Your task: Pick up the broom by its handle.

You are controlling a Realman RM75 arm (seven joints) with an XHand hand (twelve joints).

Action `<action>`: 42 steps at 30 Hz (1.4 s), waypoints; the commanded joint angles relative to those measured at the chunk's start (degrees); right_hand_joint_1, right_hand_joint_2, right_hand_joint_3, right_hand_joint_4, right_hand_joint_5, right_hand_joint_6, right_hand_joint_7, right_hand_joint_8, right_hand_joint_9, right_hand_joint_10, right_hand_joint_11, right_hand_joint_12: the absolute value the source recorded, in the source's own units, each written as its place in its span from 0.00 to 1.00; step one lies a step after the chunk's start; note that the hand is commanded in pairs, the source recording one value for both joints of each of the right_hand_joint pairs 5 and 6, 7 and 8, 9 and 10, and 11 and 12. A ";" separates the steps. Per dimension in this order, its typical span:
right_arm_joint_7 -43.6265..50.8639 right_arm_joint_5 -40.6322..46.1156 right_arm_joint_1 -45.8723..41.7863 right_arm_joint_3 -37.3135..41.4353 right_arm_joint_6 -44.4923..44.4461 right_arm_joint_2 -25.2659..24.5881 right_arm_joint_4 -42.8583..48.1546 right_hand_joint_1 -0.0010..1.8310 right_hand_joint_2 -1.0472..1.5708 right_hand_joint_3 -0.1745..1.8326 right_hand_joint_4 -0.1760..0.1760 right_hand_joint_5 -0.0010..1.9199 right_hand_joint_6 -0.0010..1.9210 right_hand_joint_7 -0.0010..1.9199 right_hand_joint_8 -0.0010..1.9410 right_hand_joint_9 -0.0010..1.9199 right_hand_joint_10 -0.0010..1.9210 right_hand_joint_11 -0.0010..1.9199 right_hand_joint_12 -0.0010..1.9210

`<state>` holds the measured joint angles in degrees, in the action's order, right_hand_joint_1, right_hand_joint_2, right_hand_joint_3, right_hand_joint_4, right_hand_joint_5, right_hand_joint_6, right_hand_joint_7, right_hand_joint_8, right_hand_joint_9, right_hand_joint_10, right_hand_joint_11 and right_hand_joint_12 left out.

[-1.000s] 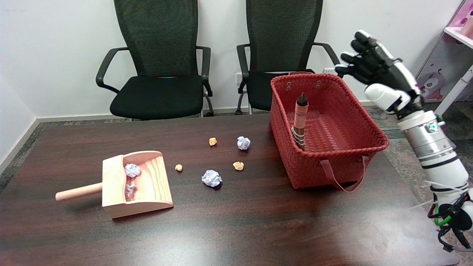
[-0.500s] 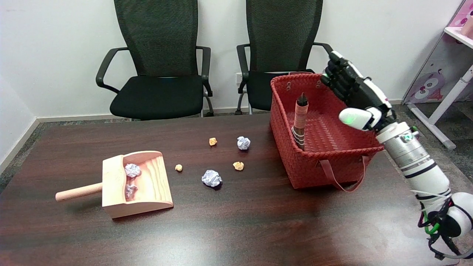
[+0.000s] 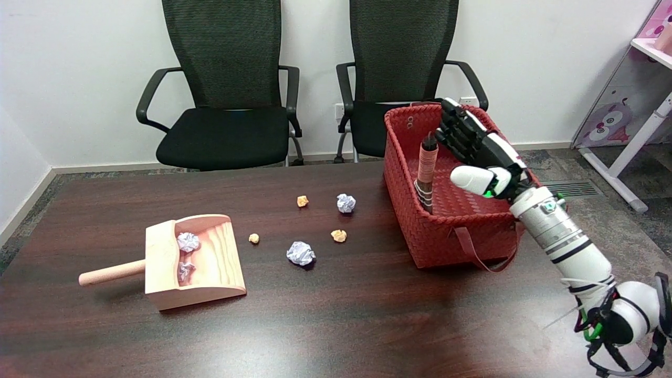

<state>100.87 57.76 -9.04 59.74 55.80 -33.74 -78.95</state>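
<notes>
The broom handle (image 3: 426,170), wrapped in pink and brown with a dark tip, stands upright against the near-left wall inside the red woven basket (image 3: 415,231). Its brush end is hidden below the basket's wall. My right hand (image 3: 475,149) hovers over the basket, just right of the handle's top. Its fingers are stretched out towards the handle and the thumb sticks out below, with nothing held. A small gap separates the fingertips from the handle.
A wooden dustpan (image 3: 194,260) with crumpled paper in it lies at the left. Several paper balls, white (image 3: 301,253) and orange (image 3: 338,235), are scattered mid-table. Two black office chairs (image 3: 226,105) stand behind the table. A pink shelf (image 3: 648,63) is at far right.
My right hand has come down and leftwards from above the basket's far right corner to a spot over the basket beside the broom handle. Nothing else has moved.
</notes>
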 commanded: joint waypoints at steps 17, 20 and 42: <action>10.93 -0.10 6.66 -1.60 -12.68 -6.60 -3.58 0.47 0.43 0.39 0.06 0.00 0.00 0.00 0.00 0.02 0.02 0.10 0.10; 11.01 -0.10 7.41 -1.82 -12.82 -6.60 -3.45 0.48 0.44 0.39 0.03 0.00 0.00 0.00 0.00 0.02 0.02 0.10 0.10; 12.51 2.15 9.13 -2.44 -13.39 -6.69 -2.96 0.53 0.59 0.46 0.03 0.50 0.50 0.50 0.50 0.80 0.80 1.00 1.00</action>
<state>111.41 57.97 -1.19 57.71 43.22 -40.13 -81.98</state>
